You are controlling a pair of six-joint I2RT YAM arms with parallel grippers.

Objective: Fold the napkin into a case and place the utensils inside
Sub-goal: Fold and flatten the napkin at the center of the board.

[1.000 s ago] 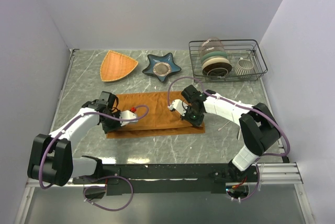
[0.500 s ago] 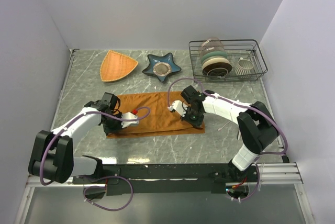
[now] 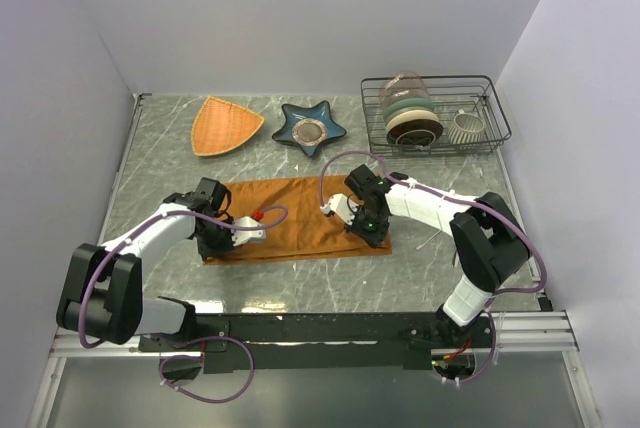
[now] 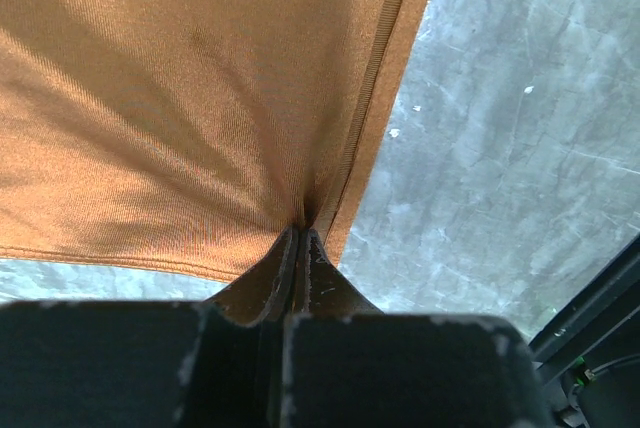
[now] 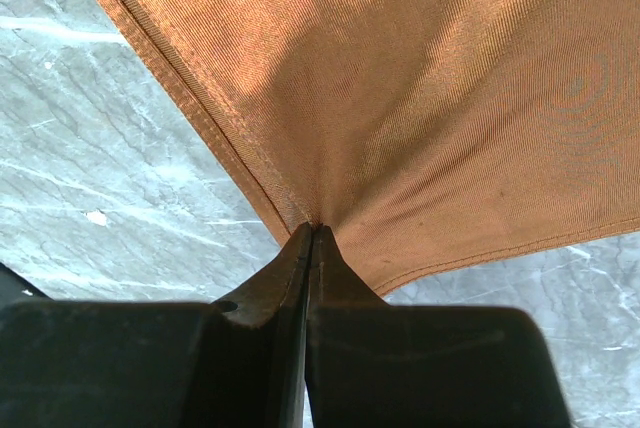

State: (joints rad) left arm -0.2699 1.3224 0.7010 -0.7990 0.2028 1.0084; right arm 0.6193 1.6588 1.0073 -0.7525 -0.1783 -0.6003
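The rust-orange napkin (image 3: 300, 210) lies spread on the marble table, its long side running left to right. My left gripper (image 3: 213, 240) is shut on its near-left corner; in the left wrist view the cloth (image 4: 180, 98) puckers into the closed gripper (image 4: 300, 235). At the near-right corner my right gripper (image 3: 372, 234) is shut as well, with the cloth (image 5: 430, 98) pulled into creases at the gripper tip (image 5: 313, 228). I cannot make out the utensils with certainty; a thin pale streak (image 3: 428, 241) lies on the table to the right of the napkin.
At the back stand a woven orange triangular plate (image 3: 225, 125), a blue star-shaped dish (image 3: 311, 129) and a wire rack (image 3: 470, 140) holding bowls and a cup. Walls close in the left, right and far sides.
Both grippers have stayed almost in place, holding the napkin's near corners. The left jaws have stayed shut on the cloth.
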